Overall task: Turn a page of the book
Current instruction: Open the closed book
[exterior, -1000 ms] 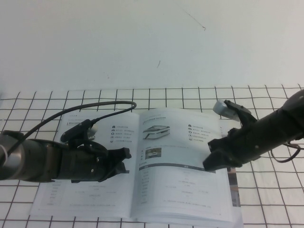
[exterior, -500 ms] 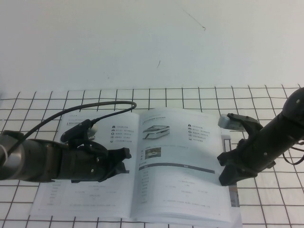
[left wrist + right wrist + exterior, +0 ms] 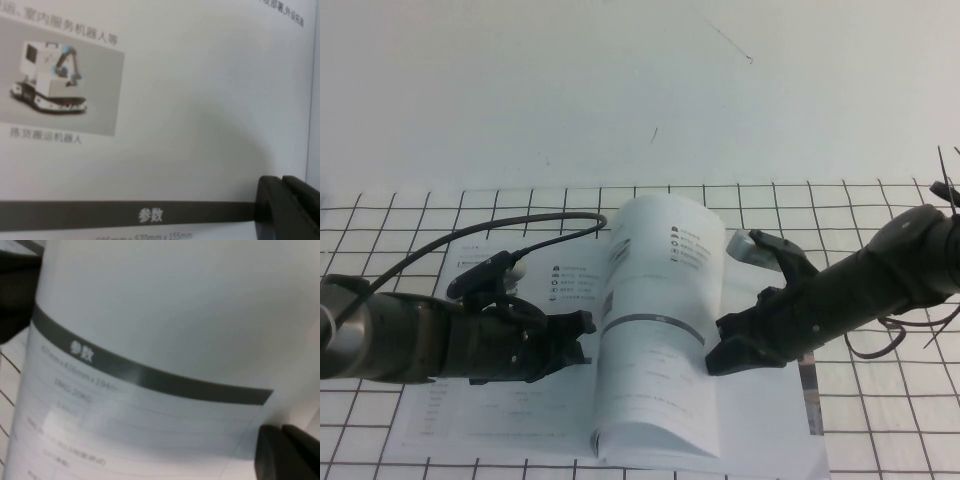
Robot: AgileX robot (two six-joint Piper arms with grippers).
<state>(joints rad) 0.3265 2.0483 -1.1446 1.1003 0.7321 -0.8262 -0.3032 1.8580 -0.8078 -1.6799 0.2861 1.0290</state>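
Observation:
The book [image 3: 490,420] lies open on the grid cloth. The page [image 3: 660,300] is lifted off the right half and curls up and over toward the spine, its grey bar facing me. My right gripper [image 3: 718,355] is shut and touches the curled page's outer edge from the right; I cannot tell if it pinches the sheet. In the right wrist view the page [image 3: 150,340] fills the picture next to the gripper [image 3: 280,431]. My left gripper [image 3: 582,340] is shut and rests on the left-hand page near the spine. The left wrist view shows it [image 3: 280,182] on that printed page [image 3: 175,100].
The book lies on a white cloth with a black grid [image 3: 880,220], in front of a white wall. The left arm's black cable [image 3: 520,225] loops over the book's top left. The uncovered right-hand pages [image 3: 770,420] lie flat below the right arm.
My right gripper went from the page's right edge leftward toward the spine, and the page rose from flat into a tall curl. The left arm has not moved.

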